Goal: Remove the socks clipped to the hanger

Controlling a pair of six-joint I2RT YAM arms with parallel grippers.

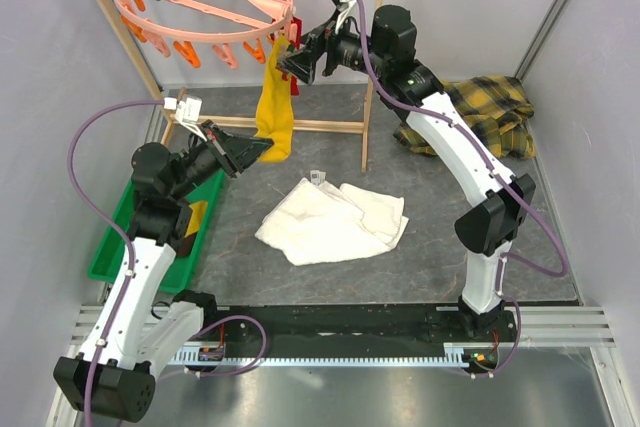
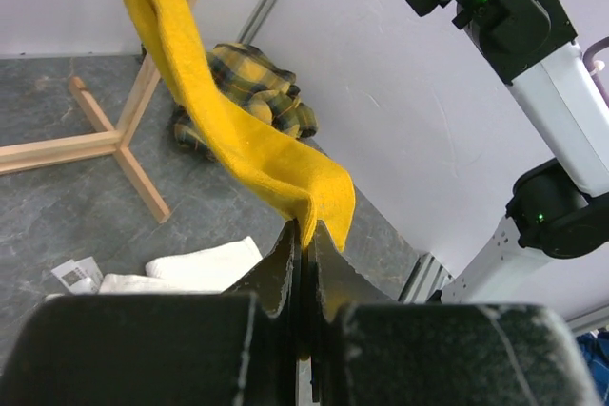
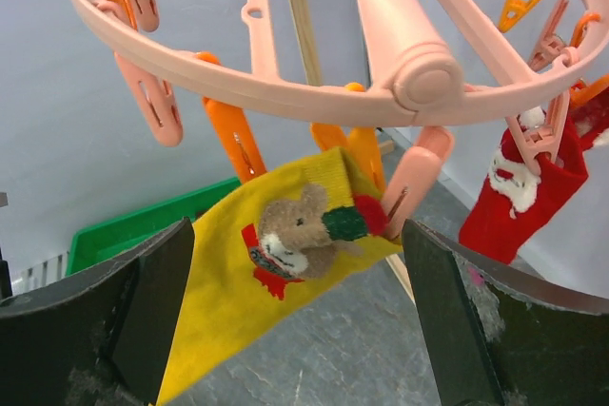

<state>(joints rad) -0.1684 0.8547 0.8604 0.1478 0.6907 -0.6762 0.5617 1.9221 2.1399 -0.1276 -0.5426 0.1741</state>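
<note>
Yellow sock [image 1: 275, 107] hangs from pink hanger [image 3: 419, 73]; left gripper [image 1: 264, 147] pinches its toe, right gripper [image 1: 289, 65] spread wide.

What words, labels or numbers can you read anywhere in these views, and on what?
No text can be read in any view.
On the small white tag beside the white towel: any print is too small and blurred to read.
On the yellow sock: only a stitched animal picture, no letters.
On the red sock: a white pattern, no words.
</note>
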